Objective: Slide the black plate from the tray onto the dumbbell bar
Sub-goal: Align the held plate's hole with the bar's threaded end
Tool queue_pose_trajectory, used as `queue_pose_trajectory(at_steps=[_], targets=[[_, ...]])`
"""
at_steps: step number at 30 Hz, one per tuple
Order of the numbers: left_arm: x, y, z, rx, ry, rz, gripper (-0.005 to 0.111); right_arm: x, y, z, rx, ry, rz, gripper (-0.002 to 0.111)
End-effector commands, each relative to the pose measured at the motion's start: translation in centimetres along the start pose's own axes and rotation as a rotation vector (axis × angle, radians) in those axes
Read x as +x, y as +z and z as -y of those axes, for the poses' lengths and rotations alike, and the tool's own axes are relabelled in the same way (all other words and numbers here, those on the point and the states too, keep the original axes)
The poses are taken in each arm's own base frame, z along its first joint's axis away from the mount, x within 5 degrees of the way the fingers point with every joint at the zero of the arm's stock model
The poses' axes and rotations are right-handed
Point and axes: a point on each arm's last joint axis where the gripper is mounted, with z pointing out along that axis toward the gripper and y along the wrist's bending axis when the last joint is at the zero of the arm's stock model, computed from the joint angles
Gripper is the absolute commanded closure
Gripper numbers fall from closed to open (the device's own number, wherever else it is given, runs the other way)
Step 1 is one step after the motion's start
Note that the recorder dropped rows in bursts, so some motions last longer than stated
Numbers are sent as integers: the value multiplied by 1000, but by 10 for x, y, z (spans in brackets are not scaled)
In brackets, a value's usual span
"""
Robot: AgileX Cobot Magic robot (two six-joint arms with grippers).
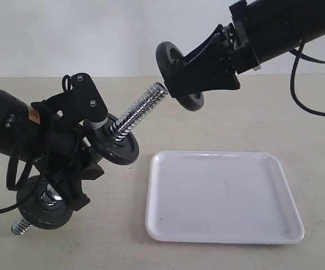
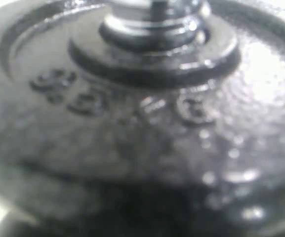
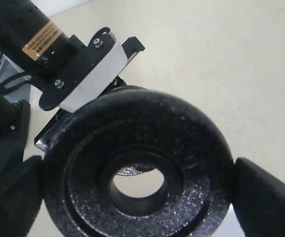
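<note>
The right claw was spread wide and pinching the plate by its rim, one of its fingers on either side. It held the plate on edge in the air, well above the tray, which lay on the surface below that claw. The left claw was clamped on the bar, between two discs already threaded on it, and held it tilted clear of the surface. The bar's threaded upper end pointed at the right claw and stood just beside the plate's face; whether they touched could not be told. The plate's hole was not yet over the bar. The left wrist camera showed only one disc, close and blurred.
</note>
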Motion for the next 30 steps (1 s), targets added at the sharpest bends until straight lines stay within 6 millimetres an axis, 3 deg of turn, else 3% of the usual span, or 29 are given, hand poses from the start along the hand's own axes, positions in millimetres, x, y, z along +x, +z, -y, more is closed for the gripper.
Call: queue_pose_trajectory(at_steps=[1,30], targets=[[-28,-25,-18,-186,-23,262,102,-9,-3,-4,-15,4,69,108],[-30,-26,-19,-192,-53,286,102,-7,2,2,-27,46,82,108]])
